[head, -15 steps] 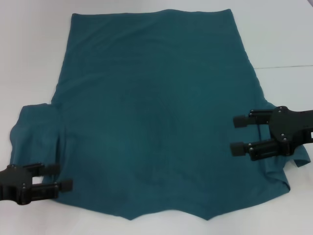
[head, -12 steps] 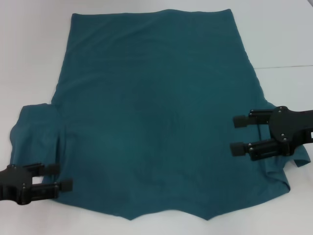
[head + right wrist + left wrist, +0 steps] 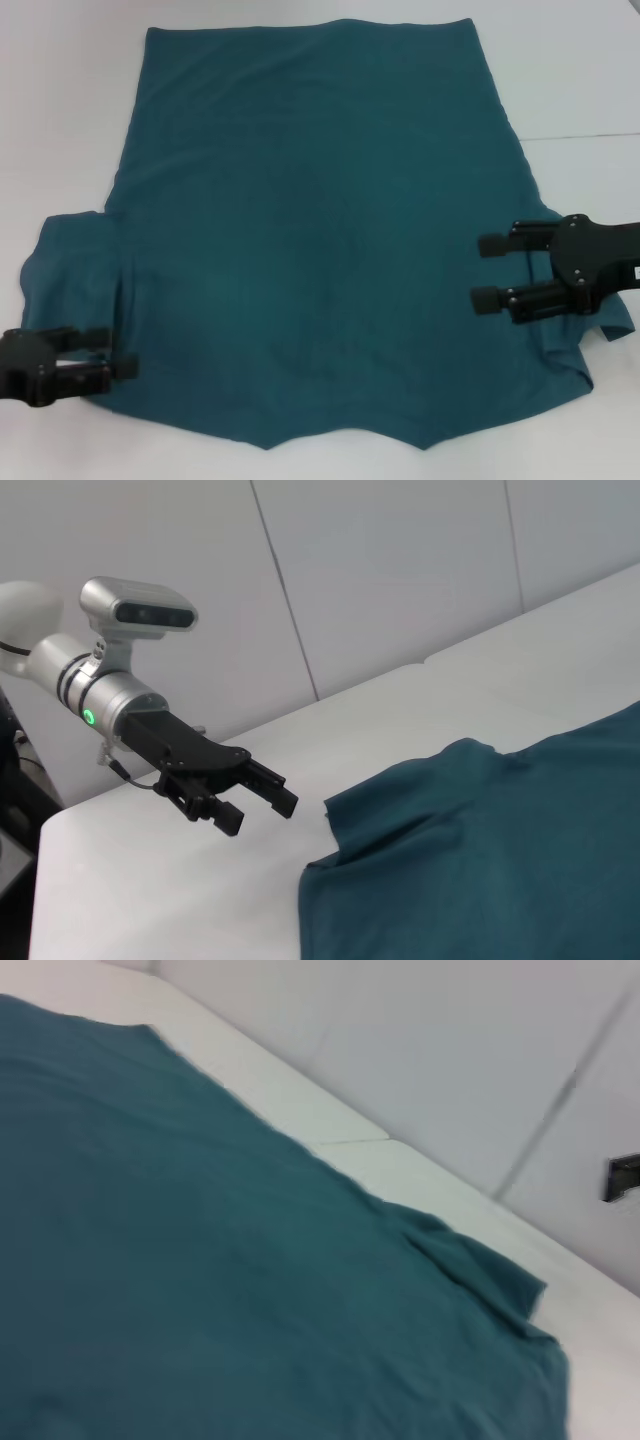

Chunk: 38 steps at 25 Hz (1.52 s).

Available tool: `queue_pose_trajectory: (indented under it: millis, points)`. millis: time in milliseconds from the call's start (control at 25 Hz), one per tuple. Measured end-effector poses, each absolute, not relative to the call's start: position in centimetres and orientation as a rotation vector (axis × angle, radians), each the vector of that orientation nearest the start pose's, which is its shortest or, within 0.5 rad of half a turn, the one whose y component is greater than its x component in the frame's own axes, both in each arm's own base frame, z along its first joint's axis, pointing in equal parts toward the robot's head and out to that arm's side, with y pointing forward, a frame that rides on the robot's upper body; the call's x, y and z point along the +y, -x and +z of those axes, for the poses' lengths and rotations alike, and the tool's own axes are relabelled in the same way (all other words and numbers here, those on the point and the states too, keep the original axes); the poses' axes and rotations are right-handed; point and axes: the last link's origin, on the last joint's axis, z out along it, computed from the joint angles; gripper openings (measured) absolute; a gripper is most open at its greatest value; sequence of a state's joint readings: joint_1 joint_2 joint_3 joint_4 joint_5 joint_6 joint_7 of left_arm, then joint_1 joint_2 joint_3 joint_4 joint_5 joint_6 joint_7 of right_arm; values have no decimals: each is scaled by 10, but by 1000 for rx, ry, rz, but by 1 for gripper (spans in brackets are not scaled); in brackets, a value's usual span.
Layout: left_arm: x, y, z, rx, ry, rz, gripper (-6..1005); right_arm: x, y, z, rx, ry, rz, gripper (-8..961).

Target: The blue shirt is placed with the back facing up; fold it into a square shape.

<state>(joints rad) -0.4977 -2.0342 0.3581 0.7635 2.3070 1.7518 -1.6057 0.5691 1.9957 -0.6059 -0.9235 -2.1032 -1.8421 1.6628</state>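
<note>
— On the white table (image 3: 580,70), what lies there, and how?

— Spread flat over most of it is the blue shirt (image 3: 320,250), plain side up, no letters visible. Its straight hem is at the far edge and the neck side is near the robot. One short sleeve sticks out at the left, the other at the right.

— Where is the left gripper (image 3: 115,352)?

— Low at the near left corner of the head view, at the edge of the left sleeve. Its two black fingers (image 3: 98,335) point toward the cloth, with a gap between them, so it stands open and holds nothing. The tips do not touch the fabric.

— And the right one?

— The right gripper (image 3: 488,272) is over the right sleeve area, fingers pointing inward across the shirt. They are spread apart, also open, with no cloth between them.

— Do the wrist cameras add something?

— Yes. The right wrist view looks across the table and shows the left gripper (image 3: 258,802) from the side: it is in the air just beside the sleeve (image 3: 420,790), and a silver camera block (image 3: 140,605) sits on that wrist. The head view does not show this height. The left wrist view shows none of its own fingers, only the shirt (image 3: 200,1290) with the far sleeve slightly wrinkled, and the pale wall (image 3: 420,1050) behind.
</note>
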Motion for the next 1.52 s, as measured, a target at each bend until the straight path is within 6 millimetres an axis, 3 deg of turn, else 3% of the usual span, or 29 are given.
queue_pose_trajectory:
  millis: [320, 600, 1520]
  points:
    - [300, 335, 81, -1233, 2302, -567, 796, 337, -239, 79, 639, 2835, 598, 941]
    - [308, 354, 72, -1379, 2110, -452, 796, 341, -233, 78, 633, 2841, 596, 941]
    - [330, 359, 44, -1315, 2023, -251, 781, 337, -234, 75, 674, 2852, 596, 941]
